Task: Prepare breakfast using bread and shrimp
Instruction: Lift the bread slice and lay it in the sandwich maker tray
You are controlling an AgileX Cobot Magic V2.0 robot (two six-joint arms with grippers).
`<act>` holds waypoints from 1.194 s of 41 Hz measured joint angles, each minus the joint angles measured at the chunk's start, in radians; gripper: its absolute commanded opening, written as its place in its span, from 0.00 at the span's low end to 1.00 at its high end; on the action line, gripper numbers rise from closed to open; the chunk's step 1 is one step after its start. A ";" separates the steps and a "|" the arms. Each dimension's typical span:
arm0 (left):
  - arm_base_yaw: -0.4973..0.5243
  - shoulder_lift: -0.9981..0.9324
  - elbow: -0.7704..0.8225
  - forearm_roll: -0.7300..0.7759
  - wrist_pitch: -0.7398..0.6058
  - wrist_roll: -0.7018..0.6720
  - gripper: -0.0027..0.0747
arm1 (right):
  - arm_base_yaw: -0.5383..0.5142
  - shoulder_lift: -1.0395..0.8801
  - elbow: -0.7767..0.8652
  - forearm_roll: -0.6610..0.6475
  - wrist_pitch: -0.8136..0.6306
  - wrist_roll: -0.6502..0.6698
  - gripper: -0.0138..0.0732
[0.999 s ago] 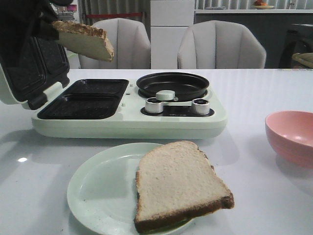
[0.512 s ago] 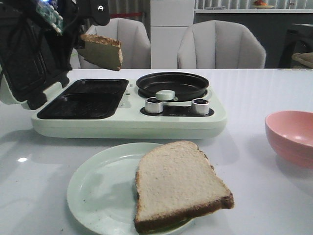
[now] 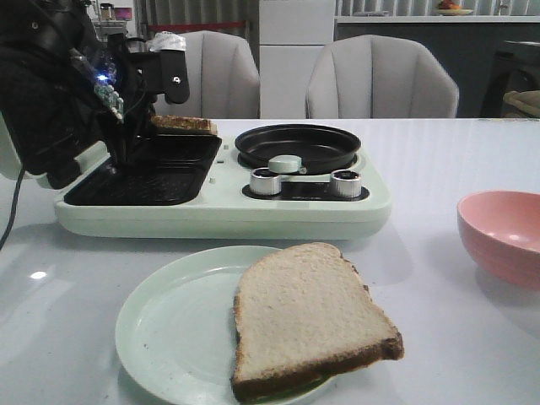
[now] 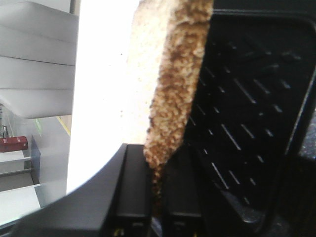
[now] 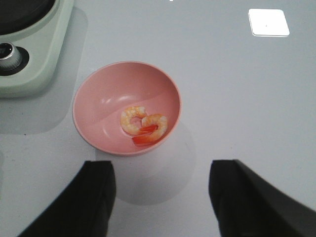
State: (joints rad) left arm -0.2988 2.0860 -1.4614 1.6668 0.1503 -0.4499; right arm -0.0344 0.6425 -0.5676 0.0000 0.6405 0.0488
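My left gripper point(image 3: 156, 126) is shut on one bread slice point(image 3: 184, 125) by its crust edge. It holds the slice low over the back of the black sandwich tray point(image 3: 143, 173) of the breakfast maker. In the left wrist view the slice point(image 4: 173, 74) is pinched between the fingers point(image 4: 136, 182), with the ribbed tray beside it. The second bread slice point(image 3: 304, 316) lies on a pale green plate point(image 3: 169, 329) at the front. Two shrimp point(image 5: 143, 123) lie in the pink bowl point(image 5: 98, 89). My right gripper point(image 5: 160, 187) is open and empty, above the table just short of the bowl.
The pale green breakfast maker point(image 3: 253, 215) has its lid point(image 3: 34, 126) open at the left, a round black pan point(image 3: 297, 145) and two knobs point(image 3: 346, 183). The pink bowl point(image 3: 502, 236) stands at the right. Two grey chairs stand behind the table.
My left gripper has come down and to the right with the bread slice, from high beside the open lid to just over the back of the sandwich tray. The slice now lies nearly flat.
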 measured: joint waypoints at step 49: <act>-0.267 -0.547 0.446 -0.040 0.355 -0.294 0.62 | 0.000 0.000 0.000 0.000 0.000 0.000 0.76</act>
State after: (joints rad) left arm -0.5655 1.5393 -1.0155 1.6266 0.5052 -0.7436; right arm -0.0344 0.6425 -0.5676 0.0000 0.6405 0.0488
